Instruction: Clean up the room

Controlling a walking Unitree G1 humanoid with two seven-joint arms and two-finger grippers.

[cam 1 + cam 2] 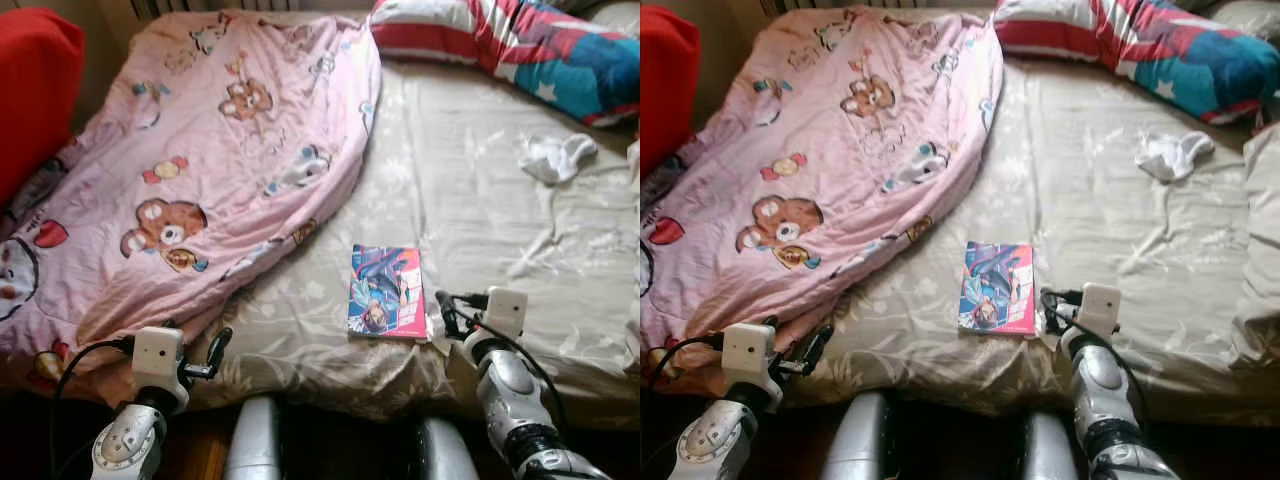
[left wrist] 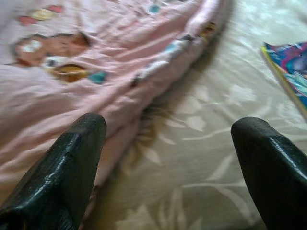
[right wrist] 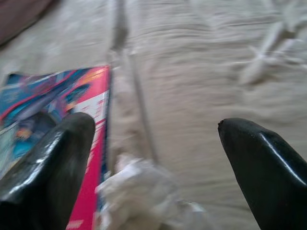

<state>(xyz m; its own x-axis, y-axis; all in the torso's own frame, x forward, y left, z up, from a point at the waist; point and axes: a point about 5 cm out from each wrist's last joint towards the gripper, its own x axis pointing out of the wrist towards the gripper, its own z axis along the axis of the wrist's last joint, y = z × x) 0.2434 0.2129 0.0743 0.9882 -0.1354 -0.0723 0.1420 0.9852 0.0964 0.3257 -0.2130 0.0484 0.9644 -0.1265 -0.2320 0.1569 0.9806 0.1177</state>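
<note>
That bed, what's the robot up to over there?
The robot stands at the edge of the bed, tidying up. Its right gripper is open, reaching toward a crumpled white tissue lying beside a colourful book. Its left gripper, also open, hovers near the hem of a pink teddy-bear blanket. Nothing is held yet. A white sock lies farther up the sheet, near a striped pillow.

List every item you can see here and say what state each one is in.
Blanket: bunched on the bed's left half.
Book: closed, flat on the sheet.
Crumpled paper: beside the book, between the right gripper's fingers.
Sock: white, crumpled on the sheet.
Pillow: at the bed's head.
Sheet: wrinkled.
Left gripper: open, empty.
Right gripper: open, empty.
</note>
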